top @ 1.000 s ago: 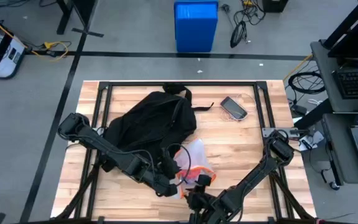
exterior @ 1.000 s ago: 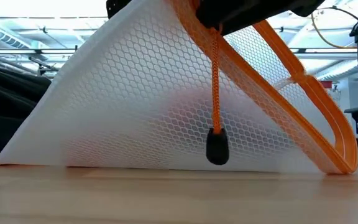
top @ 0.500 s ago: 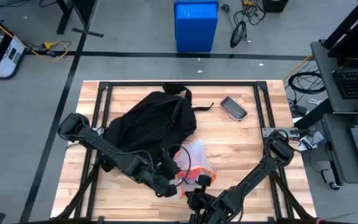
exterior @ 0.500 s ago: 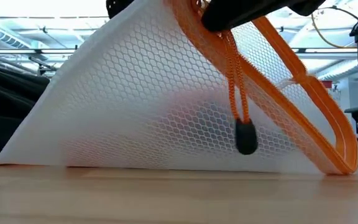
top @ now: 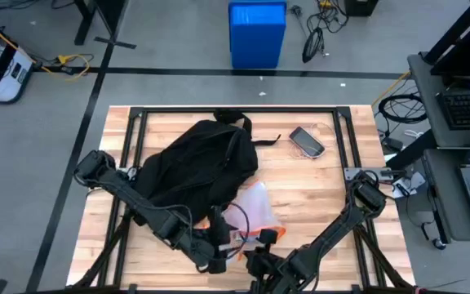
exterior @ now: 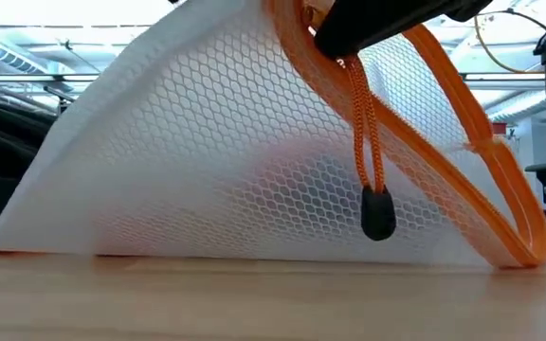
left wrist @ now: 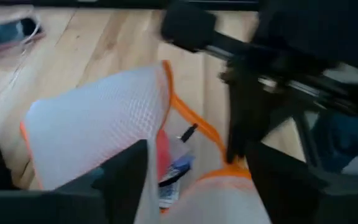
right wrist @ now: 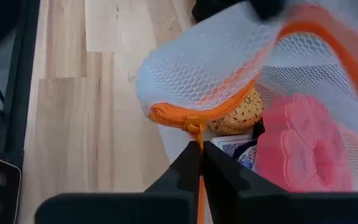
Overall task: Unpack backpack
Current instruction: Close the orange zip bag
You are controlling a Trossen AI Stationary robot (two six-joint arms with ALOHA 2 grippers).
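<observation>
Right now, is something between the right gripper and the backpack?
Yes. The white mesh pouch with orange trim lies between them, against the backpack at the table's front. The right gripper is shut on the pouch's orange zipper cord, and the left gripper sits beside the pouch.

The backpack [top: 192, 163] lies on the table [top: 317, 196], left of its middle and toward the far edge. A phone [top: 307, 140] lies right of the backpack, near the far edge and apart from it. A mesh pouch [top: 251, 211] lies just beside the backpack, on its near right side. The left gripper [top: 217, 260] is at the pouch's near left corner and the right gripper [top: 261, 242] at its near edge. Inside the pouch sit a pill box [right wrist: 303, 146] and a card packet [right wrist: 241, 148].
</observation>
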